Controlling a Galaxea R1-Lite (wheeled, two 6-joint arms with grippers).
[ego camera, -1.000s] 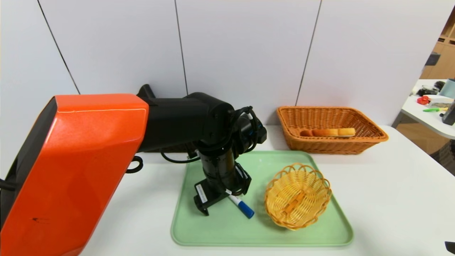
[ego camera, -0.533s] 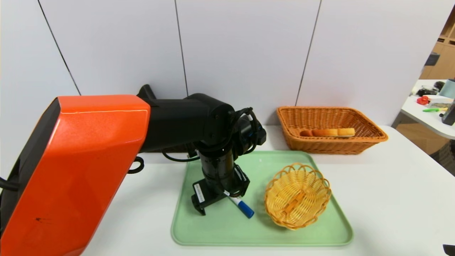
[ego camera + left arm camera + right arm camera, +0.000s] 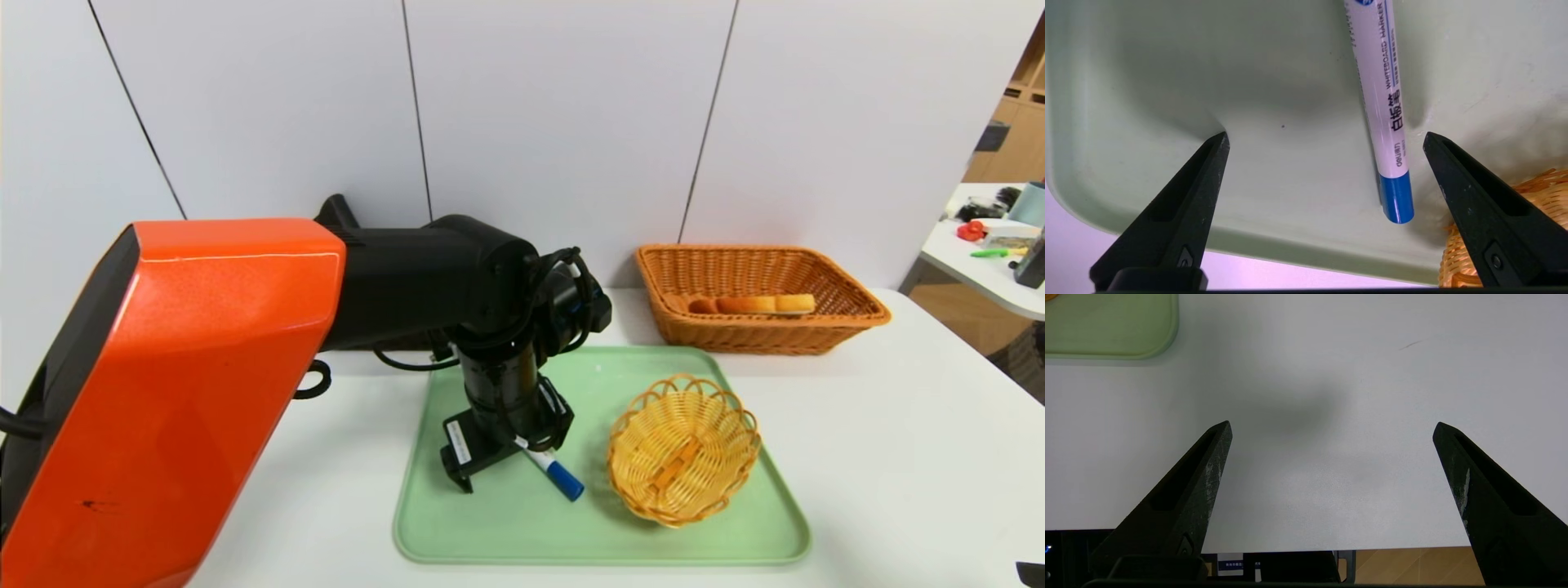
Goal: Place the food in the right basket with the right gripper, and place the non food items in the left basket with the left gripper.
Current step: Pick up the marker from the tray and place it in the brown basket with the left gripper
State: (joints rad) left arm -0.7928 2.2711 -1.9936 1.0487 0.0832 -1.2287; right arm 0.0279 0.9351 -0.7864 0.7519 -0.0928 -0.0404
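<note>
Pincer fingers (image 3: 1196,192) of the left pincer (image 3: 1325,134) are standing wide apart, pointing down over the green tray (image 3: 506,523), with the white marker (image 3: 1384,114) lying between them, nearer one finger and untouched. Its blue cap is pointing toward the small round yellow basket (image 3: 684,449), which is sitting just beside it on the tray and crowding that side. Farther back on the white desk (image 3: 898,457), the orange basket (image 3: 759,331) is holding the bread slice (image 3: 755,304). The left arm's orange shell is hiding the desk's left side. The right pincer (image 3: 1331,428) is hanging open over bare desk, well apart.
</note>
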